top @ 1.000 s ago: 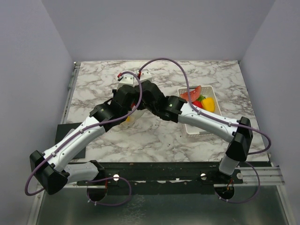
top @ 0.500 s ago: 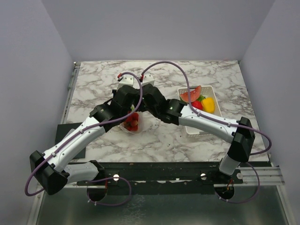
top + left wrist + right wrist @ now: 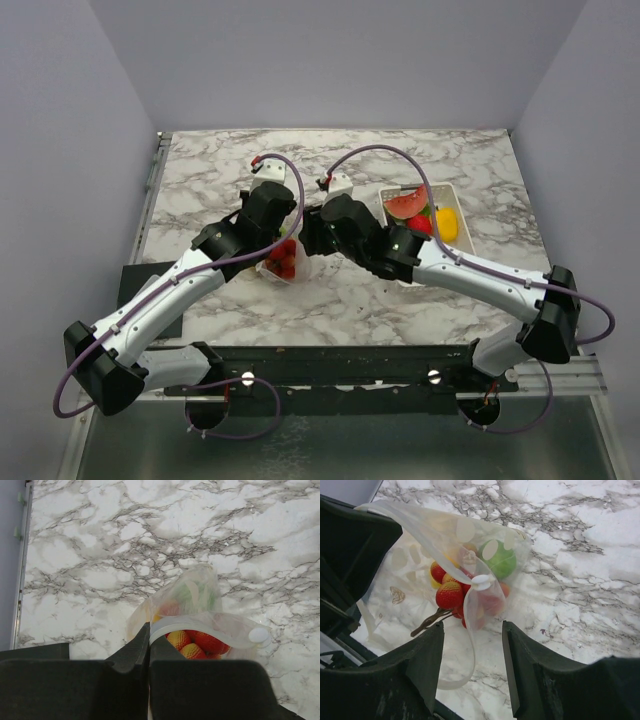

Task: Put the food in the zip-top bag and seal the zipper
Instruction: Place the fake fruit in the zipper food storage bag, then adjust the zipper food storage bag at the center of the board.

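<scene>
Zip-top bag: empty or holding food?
Holding food: red berries and a green lime show through the zip-top bag.

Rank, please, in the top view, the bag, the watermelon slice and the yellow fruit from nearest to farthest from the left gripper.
1. Bag, pinched in the left gripper itself.
2. Watermelon slice, at the left end of the basket.
3. Yellow fruit, farther right in the basket.
</scene>
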You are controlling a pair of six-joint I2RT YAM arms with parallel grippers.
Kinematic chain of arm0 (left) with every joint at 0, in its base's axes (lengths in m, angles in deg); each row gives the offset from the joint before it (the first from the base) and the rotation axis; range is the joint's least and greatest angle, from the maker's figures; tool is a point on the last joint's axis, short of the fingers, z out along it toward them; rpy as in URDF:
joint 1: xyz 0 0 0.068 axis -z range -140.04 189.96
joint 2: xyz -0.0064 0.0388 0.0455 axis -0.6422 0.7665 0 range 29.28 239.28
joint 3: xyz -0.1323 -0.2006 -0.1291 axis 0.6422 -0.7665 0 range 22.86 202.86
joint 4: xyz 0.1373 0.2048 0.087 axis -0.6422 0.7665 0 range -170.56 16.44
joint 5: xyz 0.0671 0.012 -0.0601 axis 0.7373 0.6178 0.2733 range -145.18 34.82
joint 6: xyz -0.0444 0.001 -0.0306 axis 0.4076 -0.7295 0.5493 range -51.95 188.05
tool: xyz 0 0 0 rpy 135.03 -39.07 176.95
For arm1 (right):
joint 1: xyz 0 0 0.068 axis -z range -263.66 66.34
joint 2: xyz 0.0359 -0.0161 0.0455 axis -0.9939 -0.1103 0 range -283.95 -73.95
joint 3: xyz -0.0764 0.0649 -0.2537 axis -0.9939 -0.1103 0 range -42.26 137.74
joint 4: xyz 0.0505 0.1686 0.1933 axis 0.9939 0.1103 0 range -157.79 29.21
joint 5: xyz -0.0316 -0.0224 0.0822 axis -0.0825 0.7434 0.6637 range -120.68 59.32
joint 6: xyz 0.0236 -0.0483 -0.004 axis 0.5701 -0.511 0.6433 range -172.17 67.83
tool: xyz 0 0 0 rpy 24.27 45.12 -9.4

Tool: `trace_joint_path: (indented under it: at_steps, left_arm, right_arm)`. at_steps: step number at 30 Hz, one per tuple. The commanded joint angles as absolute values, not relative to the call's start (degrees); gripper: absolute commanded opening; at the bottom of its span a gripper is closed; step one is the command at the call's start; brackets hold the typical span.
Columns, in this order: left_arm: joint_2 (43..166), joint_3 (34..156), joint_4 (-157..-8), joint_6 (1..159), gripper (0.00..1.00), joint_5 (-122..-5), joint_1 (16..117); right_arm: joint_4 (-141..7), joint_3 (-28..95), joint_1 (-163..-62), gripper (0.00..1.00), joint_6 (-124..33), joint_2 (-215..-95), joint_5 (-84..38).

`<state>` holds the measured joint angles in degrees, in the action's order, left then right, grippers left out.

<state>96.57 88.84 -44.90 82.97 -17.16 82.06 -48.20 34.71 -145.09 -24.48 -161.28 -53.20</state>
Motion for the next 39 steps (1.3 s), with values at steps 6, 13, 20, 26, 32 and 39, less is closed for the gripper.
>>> trace_joint_path:
  at_steps: [6,13,20,26,32,39]
  left_arm:
    - [96.6,89.1,-46.5,82.9,0.0,-17.7,81.9]
    - [96.6,89.1,-46.5,82.9,0.0,-17.7,81.9]
    - [96.6,89.1,-46.5,82.8,0.0,-17.7,81.7]
    - [96.5,89.1,-46.5,82.8,0.0,-17.7,81.7]
    - [96.3,89.1,-46.5,82.9,0.0,-17.5,81.7]
    - [96.1,89.2,-46.5,82.7,0.0,-18.5,81.8]
  right_arm:
    - [-49.9,28.8,-145.5,0.56,-17.9,-159.0,-45.9]
    - [-50.2,27.6,-145.5,0.54,-14.6,-161.3,-44.6]
    - [-50.9,26.0,-145.5,0.5,-12.6,-162.9,-41.4]
    - [-50.5,25.2,-145.5,0.45,-11.3,-164.4,-42.3]
    - [-50.2,25.0,-145.5,0.2,-11.1,-164.4,-42.4]
    - [-49.2,26.5,-145.5,0.01,-13.4,-161.4,-43.5]
